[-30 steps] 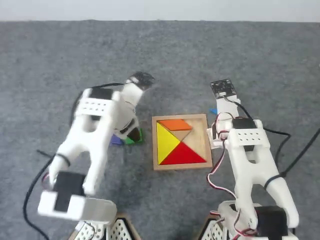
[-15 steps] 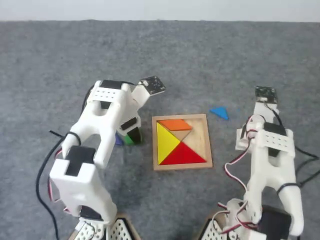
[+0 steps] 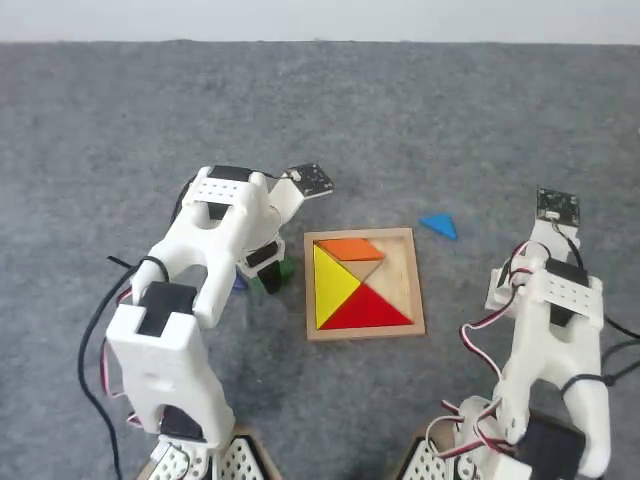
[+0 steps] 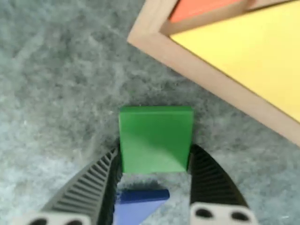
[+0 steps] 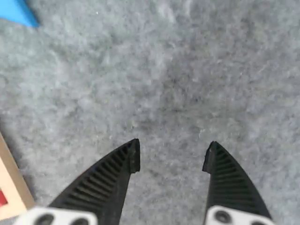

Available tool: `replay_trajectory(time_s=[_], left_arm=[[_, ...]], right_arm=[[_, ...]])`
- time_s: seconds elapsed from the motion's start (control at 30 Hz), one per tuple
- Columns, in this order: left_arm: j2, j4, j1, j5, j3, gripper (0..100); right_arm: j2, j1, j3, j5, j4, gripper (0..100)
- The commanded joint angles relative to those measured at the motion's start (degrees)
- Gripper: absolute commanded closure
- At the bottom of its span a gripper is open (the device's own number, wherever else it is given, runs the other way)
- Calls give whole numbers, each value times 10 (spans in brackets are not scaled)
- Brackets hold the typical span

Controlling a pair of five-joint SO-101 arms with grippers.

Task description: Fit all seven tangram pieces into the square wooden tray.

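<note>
The left gripper [image 4: 154, 154] was clamped on the green square [image 4: 155, 140], one ribbed finger pressed to each side! That square sat on the carpet just outside the tray [image 4: 197, 65], near its corner, not yet inside. A dark blue piece [image 4: 136, 204] lay just behind the square, farther from the tray, between the fingers.

Inside the tray were the orange piece [image 3: 350, 248], the yellow triangle [image 3: 332, 285] and the red triangle [image 3: 368, 310], with bare wood showing beside them.

On the tray's other side, the right gripper [image 5: 173, 150] hung spread wide over the carpet, gripping nothing. The light blue triangle [image 3: 438, 226] lay near the tray's far corner on that side, apart from those fingers.
</note>
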Motion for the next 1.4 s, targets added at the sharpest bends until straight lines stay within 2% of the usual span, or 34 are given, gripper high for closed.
replay_trajectory(time_s=[0.0,0.13,0.3,0.47,0.6,0.73,1.0,1.23,1.37], left_arm=[[-55,-24,11,25,-15,938],[-113,6,53,49,-14,941],[-185,54,143,111,-15,941],[-184,35,256,244,-16,941],[-133,11,310,333,-33,942],[-66,25,328,387,-107,942],[47,87,348,439,-243,936],[69,91,345,456,-255,828],[68,91,345,456,-255,799]], right_arm=[[-23,7,-3,-7,-18,764],[-23,7,-3,-7,-18,764],[-23,11,-3,-24,-18,764],[-23,12,-4,-31,-18,764],[-23,22,-4,-32,-18,764],[-23,58,-10,-45,-28,764],[-23,58,-10,-44,-29,764],[-23,58,-10,-43,-29,764],[-23,58,-10,-43,-29,764]])
